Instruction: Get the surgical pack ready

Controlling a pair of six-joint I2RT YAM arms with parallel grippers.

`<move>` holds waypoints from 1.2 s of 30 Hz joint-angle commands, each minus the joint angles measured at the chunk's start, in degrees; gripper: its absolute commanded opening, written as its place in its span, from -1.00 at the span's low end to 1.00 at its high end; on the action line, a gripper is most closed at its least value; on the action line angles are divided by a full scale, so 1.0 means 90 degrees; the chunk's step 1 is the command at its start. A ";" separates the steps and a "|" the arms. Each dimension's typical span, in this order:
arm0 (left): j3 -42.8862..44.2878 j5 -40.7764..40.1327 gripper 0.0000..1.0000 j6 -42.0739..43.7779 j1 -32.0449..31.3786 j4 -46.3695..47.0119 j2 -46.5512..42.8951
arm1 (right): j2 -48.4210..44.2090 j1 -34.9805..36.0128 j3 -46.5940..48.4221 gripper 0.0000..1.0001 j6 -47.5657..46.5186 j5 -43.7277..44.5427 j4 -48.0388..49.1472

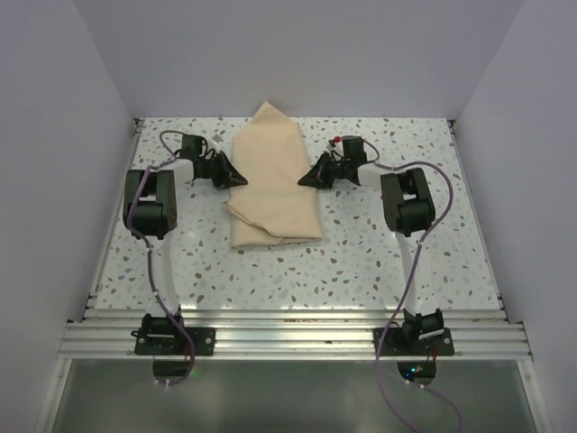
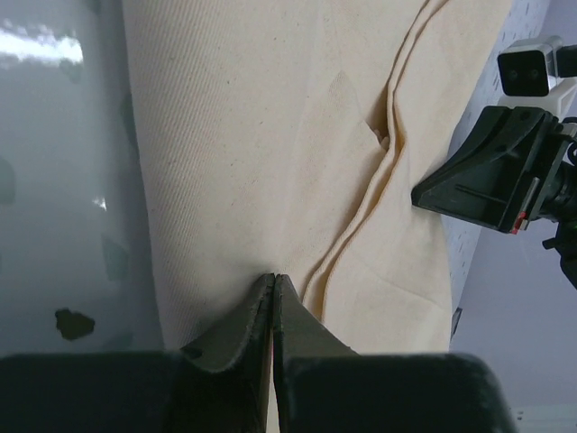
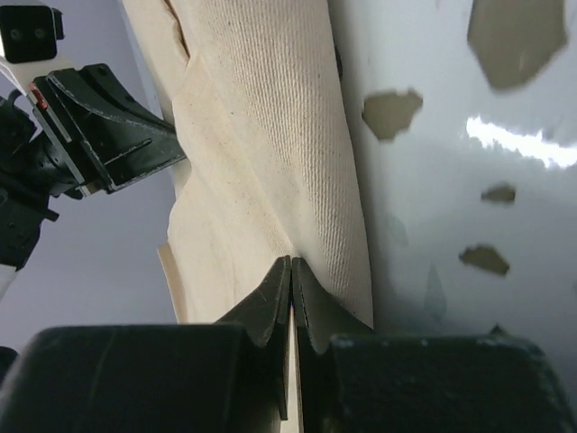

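Your left gripper (image 1: pixel 240 178) and right gripper (image 1: pixel 302 181) each pinch opposite edges of the fabric sheet (image 1: pixel 270 198) between them, apparently to lift it evenly.

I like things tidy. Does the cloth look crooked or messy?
Yes. The tan cloth is folded unevenly: its far end sticks out in a point, and a lower layer peeks out at its near left corner. The left fingers and right fingers pinch its sides.
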 commanded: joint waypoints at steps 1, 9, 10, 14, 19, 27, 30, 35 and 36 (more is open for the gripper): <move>-0.0608 -0.0323 -0.87 0.0656 0.0042 -0.0867 -0.0291 | -0.0328 0.0017 -0.0839 -0.95 -0.0411 0.0084 -0.0585; -0.0825 -0.0275 -0.86 0.0619 0.0052 -0.0653 -0.1005 | -0.0897 0.0027 -0.0970 -0.94 -0.0548 -0.0141 -0.0165; -0.0727 -0.0206 -0.85 0.0502 0.0062 -0.0546 -0.0947 | -0.0819 0.0017 -0.0793 -0.93 -0.0500 -0.0141 -0.0155; 0.0178 -0.0098 -0.85 -0.0065 0.0072 -0.0135 -0.0265 | -0.0069 0.0027 0.0008 -0.93 0.0446 -0.0083 0.0664; 0.0777 -0.0089 -0.84 -0.0836 0.0081 0.0304 0.0420 | 0.0762 0.0017 0.1374 -0.93 0.0966 0.0483 0.0569; 0.1158 -0.0001 -0.79 -0.1472 0.0236 0.0959 0.1066 | 0.1623 -0.0032 0.2838 -0.92 0.1424 0.1450 0.0286; 0.1295 -0.0088 -0.78 -0.1618 0.0364 0.1086 0.1143 | 0.2003 -0.0052 0.3580 -0.88 0.1551 0.1714 0.0051; 0.1811 -0.0118 -0.76 -0.1999 0.0511 0.1418 0.1543 | 0.2500 -0.0081 0.4178 -0.78 0.2010 0.2163 0.0148; 0.1909 -0.0147 -0.75 -0.2087 0.0559 0.1428 0.1612 | 0.2570 -0.0081 0.4392 -0.77 0.2126 0.2261 0.0119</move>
